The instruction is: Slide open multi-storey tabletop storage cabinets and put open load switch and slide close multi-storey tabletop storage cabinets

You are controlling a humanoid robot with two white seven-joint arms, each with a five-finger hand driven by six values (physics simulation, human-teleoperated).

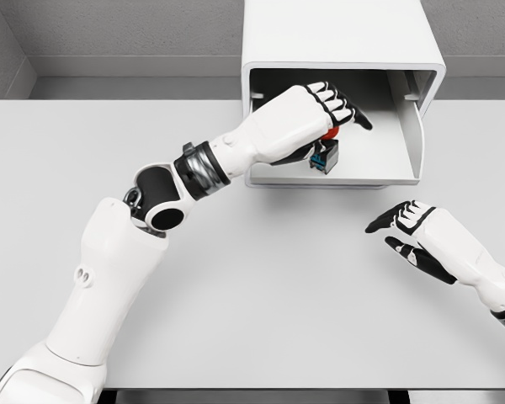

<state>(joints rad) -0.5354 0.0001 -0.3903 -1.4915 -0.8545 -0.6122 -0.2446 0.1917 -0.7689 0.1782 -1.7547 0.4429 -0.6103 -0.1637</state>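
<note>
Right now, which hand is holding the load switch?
The left hand, reaching into the open drawer of the storage cabinet and gripping the load switch. The right hand hangs open over the table, holding nothing.

Was a bare simulated test bench, plain pale grey table point(236, 320), flat grey walls point(109, 25) behind, one white tabletop storage cabinet point(337, 42), smooth rendered surfaces, looked like a lab mock-up.

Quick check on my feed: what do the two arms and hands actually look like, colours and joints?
Both arms have smooth white shells. The left arm shows a glossy black elbow joint and a ribbed grey-and-black wrist band. The left hand has a white back with black finger segments and tips. The right hand matches: white back, black fingers and palm side, with a dark band at its wrist.
</note>
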